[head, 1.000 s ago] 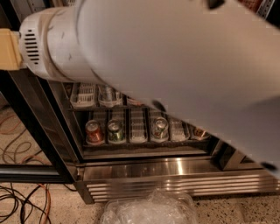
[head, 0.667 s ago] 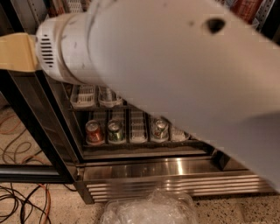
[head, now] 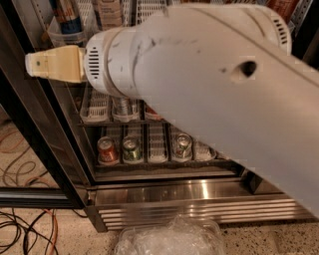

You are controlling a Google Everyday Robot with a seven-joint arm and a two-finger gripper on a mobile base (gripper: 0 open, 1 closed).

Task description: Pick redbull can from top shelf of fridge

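Note:
The redbull can [head: 67, 15], slim with blue and silver panels, stands in a clear plastic cup at the front of the top shelf [head: 145, 7], at the upper left. My beige gripper [head: 49, 63] sits just below and slightly left of that cup, at the left side of the open fridge [head: 199, 208]. My thick white arm [head: 214, 94] crosses the picture from the right and hides most of the shelves.
A lower rack holds short cans: red [head: 107, 149], green [head: 132, 148] and silver [head: 182, 144]. The black door frame [head: 30, 129] runs down the left. A clear plastic bag [head: 169, 240] and cables [head: 25, 226] lie on the floor.
My gripper has moved to the right, further into view near the front of the shelves under the cup. The arm now covers less of the upper right.

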